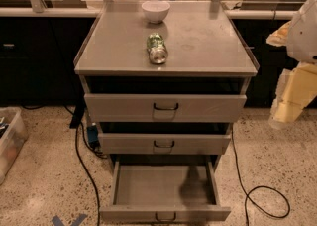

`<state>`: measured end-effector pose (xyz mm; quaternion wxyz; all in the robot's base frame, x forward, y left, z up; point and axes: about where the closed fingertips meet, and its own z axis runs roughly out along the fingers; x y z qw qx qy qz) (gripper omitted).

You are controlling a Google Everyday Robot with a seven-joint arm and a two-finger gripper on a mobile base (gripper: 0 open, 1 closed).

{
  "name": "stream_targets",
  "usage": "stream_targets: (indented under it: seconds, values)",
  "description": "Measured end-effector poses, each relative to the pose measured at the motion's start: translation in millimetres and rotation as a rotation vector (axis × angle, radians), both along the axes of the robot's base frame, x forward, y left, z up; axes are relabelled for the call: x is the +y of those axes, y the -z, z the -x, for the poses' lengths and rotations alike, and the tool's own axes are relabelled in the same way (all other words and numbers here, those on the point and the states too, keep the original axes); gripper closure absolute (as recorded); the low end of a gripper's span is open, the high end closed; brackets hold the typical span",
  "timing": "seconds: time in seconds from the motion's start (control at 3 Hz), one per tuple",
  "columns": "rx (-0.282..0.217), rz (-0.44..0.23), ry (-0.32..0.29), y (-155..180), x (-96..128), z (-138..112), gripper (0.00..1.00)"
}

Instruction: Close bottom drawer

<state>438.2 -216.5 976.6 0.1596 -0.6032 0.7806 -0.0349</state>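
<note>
Gripper: the pale yellow and white gripper (291, 100) hangs in the air at the right edge of the view, beside the cabinet's right side and well apart from it.
Gripper opening: fully open.
Gripper contact: apart from the cabinet and every drawer.
Arm: a rounded white arm casing (308, 27) sits above the gripper and is cut off by the frame edge.
Task item: the bottom drawer (148, 188), a shallow plain grey metal tray, is the lowest of three and stands pulled far out toward the camera, with its bare floor in full view.
Drawer front: the low grey front carries a small dark wire handle (166, 216) at its middle, near the bottom edge of the view.
Upper drawers: the grey top drawer (165, 107) and the grey middle drawer (163, 143) have taller fronts, each with a dark gap above it.
Cabinet top: the flat grey metal top (208, 46) has raised side lips.
Items on top: a white round bowl (155, 11) stands near the back edge, and a crushed green can (157, 48) lies on its side nearer the front.
Floor, right: a black cable (267, 202) loops on the speckled floor (277, 160) between the drawer's right corner and the gripper's side.
Floor, left: a second black cable (81, 163) runs beside the cabinet, and a clear plastic bin (11, 141) sits at the left edge.
Open room: bare floor lies on both flanks of the open drawer.
</note>
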Motion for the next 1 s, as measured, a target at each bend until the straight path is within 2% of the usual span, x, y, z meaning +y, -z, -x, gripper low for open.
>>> stream_targets:
  seconds: [0.33, 0.67, 1.0]
  values:
    - [0.000, 0.000, 0.000, 0.0, 0.0, 0.0, 0.00]
    - [0.004, -0.011, 0.024, 21.2, 2.9, 9.1, 0.00]
    - [0.058, -0.064, 0.080, 82.7, 3.9, 27.0, 0.00]
